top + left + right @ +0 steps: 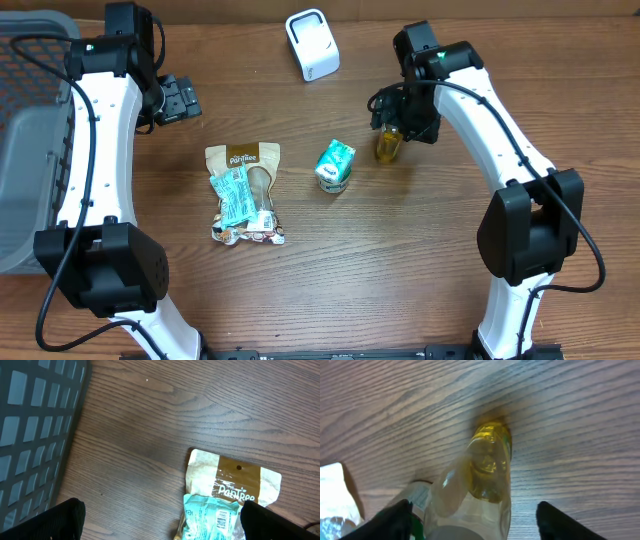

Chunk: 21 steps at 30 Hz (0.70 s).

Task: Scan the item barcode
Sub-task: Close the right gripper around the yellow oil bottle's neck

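Note:
A small bottle of yellow liquid (388, 146) stands on the table at the right; in the right wrist view the bottle (487, 475) fills the space below the camera. My right gripper (397, 122) is lowered over it, open, with one finger on each side. The left finger is close to the bottle and the right finger (560, 520) stands well apart from it. The white barcode scanner (312, 44) stands at the back centre. My left gripper (183, 99) hangs open and empty at the far left, near the top of a brown snack bag (235, 482).
A teal packet (232, 197) lies on the brown snack bag (245, 195) left of centre. A green-and-white carton (335, 165) stands just left of the bottle. A dark mesh basket (30, 150) fills the left edge, and its wall (35, 420) shows in the left wrist view.

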Each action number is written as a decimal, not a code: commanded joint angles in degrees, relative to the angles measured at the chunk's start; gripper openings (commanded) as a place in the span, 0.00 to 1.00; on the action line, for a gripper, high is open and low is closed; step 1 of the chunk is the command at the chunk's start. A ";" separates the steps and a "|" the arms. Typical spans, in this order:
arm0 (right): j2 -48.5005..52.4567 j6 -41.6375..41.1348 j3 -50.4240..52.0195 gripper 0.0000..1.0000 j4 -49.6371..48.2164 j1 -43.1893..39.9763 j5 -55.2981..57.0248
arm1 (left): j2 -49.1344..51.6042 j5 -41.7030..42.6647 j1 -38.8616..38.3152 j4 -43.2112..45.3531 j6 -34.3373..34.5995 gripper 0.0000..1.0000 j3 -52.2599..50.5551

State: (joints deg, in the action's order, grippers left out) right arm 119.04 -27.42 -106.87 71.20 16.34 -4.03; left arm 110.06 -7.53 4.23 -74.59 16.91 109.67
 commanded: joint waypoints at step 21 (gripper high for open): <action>0.13 3.91 -0.61 0.72 1.49 0.22 7.87 | -0.28 0.09 -0.28 0.07 -0.63 1.00 1.05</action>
State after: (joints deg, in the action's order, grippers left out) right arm 119.04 -24.14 -106.87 73.03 16.34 2.55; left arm 110.06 -7.53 4.23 -74.59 16.91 109.67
